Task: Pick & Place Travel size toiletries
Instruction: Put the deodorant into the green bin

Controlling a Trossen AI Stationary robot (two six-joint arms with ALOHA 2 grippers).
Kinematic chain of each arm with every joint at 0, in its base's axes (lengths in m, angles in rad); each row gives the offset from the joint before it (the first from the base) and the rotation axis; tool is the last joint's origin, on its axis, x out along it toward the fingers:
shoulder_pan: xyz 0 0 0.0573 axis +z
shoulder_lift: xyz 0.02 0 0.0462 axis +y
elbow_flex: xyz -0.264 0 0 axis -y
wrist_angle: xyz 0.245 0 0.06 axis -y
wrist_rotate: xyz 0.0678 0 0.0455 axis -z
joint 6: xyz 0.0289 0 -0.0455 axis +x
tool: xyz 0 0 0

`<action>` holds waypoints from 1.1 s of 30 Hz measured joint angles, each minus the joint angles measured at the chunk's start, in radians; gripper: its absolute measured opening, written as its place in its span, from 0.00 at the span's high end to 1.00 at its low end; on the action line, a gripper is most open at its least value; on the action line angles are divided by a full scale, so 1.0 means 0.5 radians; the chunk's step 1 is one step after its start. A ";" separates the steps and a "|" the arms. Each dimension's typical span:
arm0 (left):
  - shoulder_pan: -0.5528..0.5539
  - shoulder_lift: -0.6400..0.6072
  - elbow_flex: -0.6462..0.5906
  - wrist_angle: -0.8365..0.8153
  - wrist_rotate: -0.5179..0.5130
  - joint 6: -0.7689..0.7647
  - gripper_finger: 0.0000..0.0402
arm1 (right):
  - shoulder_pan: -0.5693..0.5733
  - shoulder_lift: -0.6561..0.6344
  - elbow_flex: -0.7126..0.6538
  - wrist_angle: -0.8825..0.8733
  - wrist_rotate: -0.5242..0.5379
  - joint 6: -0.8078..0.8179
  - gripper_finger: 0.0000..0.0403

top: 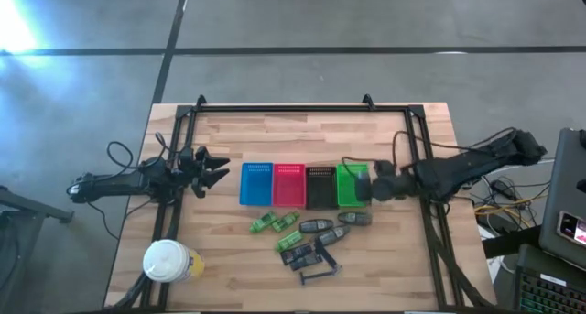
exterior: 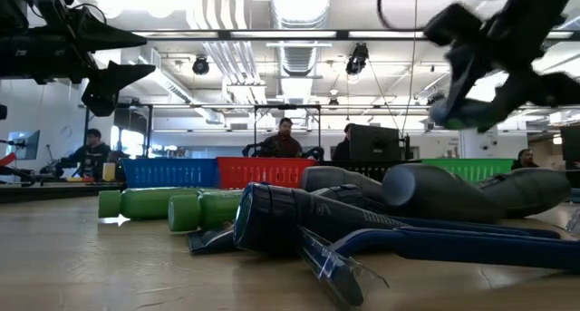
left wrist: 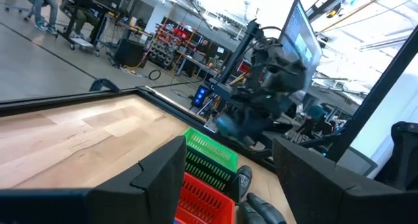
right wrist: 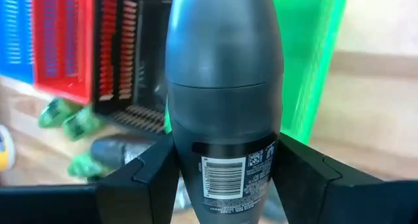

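Note:
My right gripper (top: pixel 370 186) holds a grey tapered tube (right wrist: pixel 222 87) in the air over the green basket (top: pixel 349 188), near its right edge. The other travel size toiletries lie on the table in front of the baskets: green bottles (top: pixel 275 224), grey tubes (top: pixel 322 225), dark packets (top: pixel 298 254) and a thin razor (top: pixel 319 276). My left gripper (top: pixel 215 167) waits open at the table's left, pointing level toward the blue basket (top: pixel 256 184), with nothing between its fingers. My right gripper pinches the tube's barcode end (right wrist: pixel 225 175) between its two fingers (right wrist: pixel 149 168), one on each side. It comes slanting down from the table's right. The tube sticks out ahead, in line with the fingers, lifted clear above the baskets.
The blue, red (top: pixel 288 184), black and green baskets stand in a row at mid-table. A white-lidded yellow cup (top: pixel 169 261) stands at the near left. A black frame (top: pixel 275 108) runs along the table's far and side edges. People show in the room beyond.

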 joint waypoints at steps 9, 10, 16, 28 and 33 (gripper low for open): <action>0.001 0.000 0.000 0.000 0.000 0.000 0.42 | -0.526 0.217 -0.142 0.364 -0.403 -0.398 0.51; 0.000 0.000 0.000 0.000 0.000 0.000 0.42 | -0.560 0.263 -0.143 0.372 -0.466 -0.431 0.50; 0.000 0.000 0.000 0.000 0.000 0.000 0.42 | -0.578 0.504 -0.119 0.595 -0.609 -0.435 0.50; 0.000 0.000 0.000 0.000 0.000 0.000 0.42 | -0.574 0.715 0.006 0.625 -0.552 -0.511 0.31; 0.000 0.000 0.000 0.000 0.000 0.000 0.42 | -0.493 0.586 0.079 0.472 -0.470 -0.577 0.21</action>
